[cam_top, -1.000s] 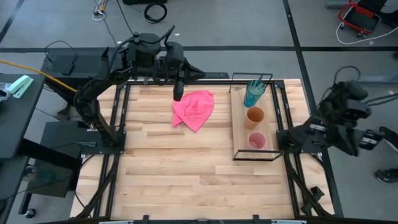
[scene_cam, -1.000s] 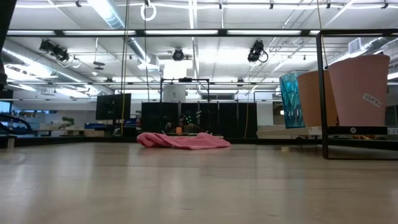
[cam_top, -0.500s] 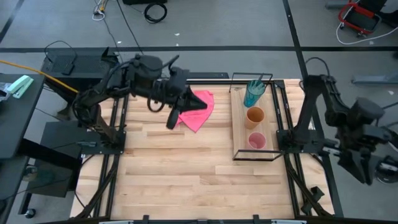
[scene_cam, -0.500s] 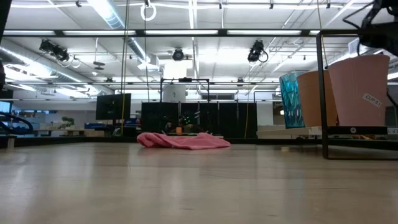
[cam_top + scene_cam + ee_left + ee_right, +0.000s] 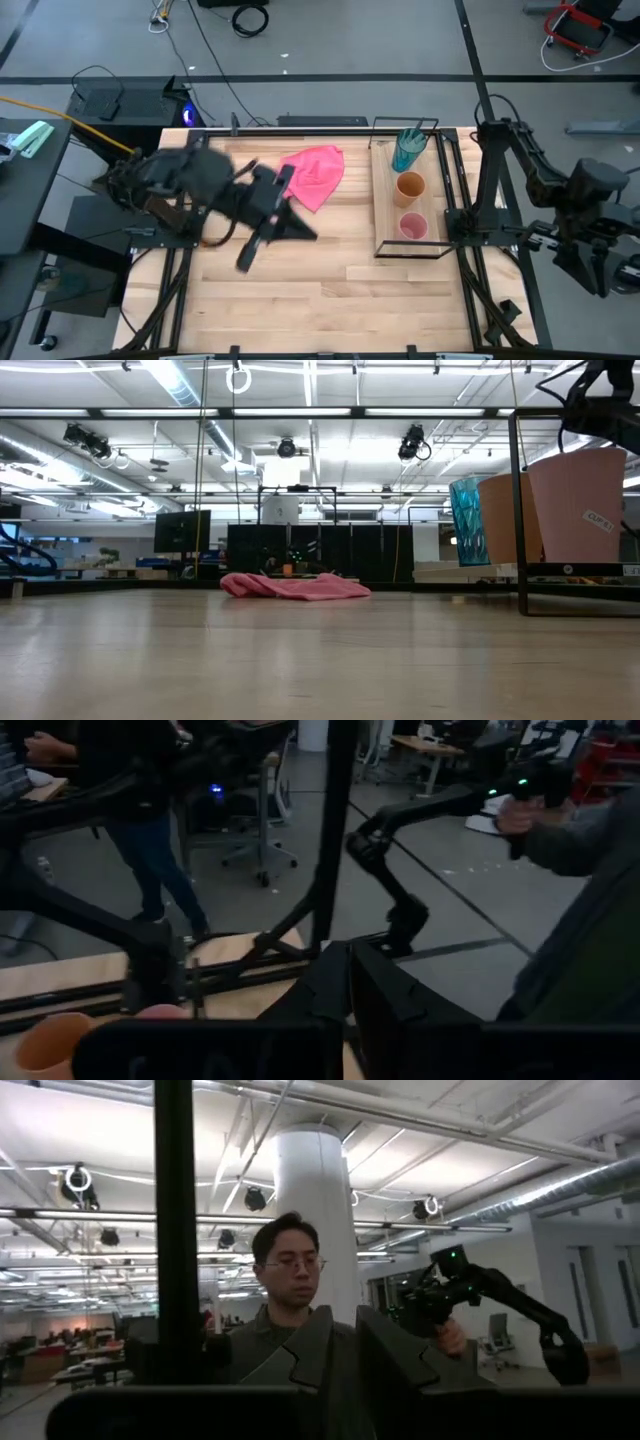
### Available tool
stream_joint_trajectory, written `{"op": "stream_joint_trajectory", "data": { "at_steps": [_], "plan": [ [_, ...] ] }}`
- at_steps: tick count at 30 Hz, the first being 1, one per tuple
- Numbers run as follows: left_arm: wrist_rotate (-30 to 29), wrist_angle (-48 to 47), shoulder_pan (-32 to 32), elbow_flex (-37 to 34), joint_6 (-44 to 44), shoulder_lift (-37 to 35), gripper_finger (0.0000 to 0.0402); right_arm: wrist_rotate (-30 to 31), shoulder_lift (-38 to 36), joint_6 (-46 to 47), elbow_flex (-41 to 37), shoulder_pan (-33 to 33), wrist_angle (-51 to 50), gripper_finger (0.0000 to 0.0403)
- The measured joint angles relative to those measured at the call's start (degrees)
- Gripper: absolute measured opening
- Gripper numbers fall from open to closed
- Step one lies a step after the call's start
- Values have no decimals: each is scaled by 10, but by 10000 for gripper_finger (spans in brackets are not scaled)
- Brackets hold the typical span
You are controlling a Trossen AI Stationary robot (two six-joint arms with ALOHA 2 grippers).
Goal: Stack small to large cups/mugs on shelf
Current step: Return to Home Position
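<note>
Hanging over the near-left part of the pale-wood plank desk [image 5: 330, 290], the left gripper [image 5: 349, 982] has its 2 fingers pressed together on nothing and points toward the shelf side. Off the desk's right edge, the right gripper [image 5: 345, 1345] is partly open and empty.

Along the desk's right side stands the rectangular light-wood shelf [image 5: 385, 205] with its thin black wire frame. On it, 3 cups stand upright in a row, apart from each other. The short pink cup [image 5: 413, 227] is nearest, the mid-sized orange cup [image 5: 410, 187] is in the middle, and the taller translucent teal-blue cup [image 5: 407, 150] is farthest. The crumpled pink cloth [image 5: 315, 175] lies left of the shelf, apart from it.

The placing looks complete, so the risk lies in the arms' way back to rest. A low pass by the left arm could catch the cloth and drag it against the shelf. The right arm sits close to the shelf's outer side, so a wide fold inward could strike the wire frame, and the teal-blue cup would likely tip first. Farthest off, a person's grey sleeve [image 5: 585, 840] shows beyond the right arm, so a broad swing there could be unsafe.
</note>
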Motion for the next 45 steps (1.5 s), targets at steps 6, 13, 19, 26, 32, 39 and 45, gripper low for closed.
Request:
{"op": "stream_joint_trajectory", "data": {
  "at_steps": [6,13,19,26,32,39,45],
  "plan": [
    [-190,0,-121,0,-39,-2,32,0,-4,4,-1,0,-26,57],
    [-477,-9,-286,0,-117,5,34,-2,-10,12,-1,0,-37,57],
    [-682,-12,-414,-1,-149,32,25,-2,-20,34,-1,0,-64,57],
    [-663,-10,-495,-1,-160,41,28,-2,-25,34,-1,0,-67,57],
    [-642,6,-558,-1,-235,42,36,-2,-25,31,-1,0,-67,57],
    [-605,-12,-590,-1,-190,36,26,-2,-26,-1,-1,0,-54,57],
    [-428,-4,-564,0,-93,-1,24,-2,-29,-20,-1,-12,-39,57]
  ]
}}
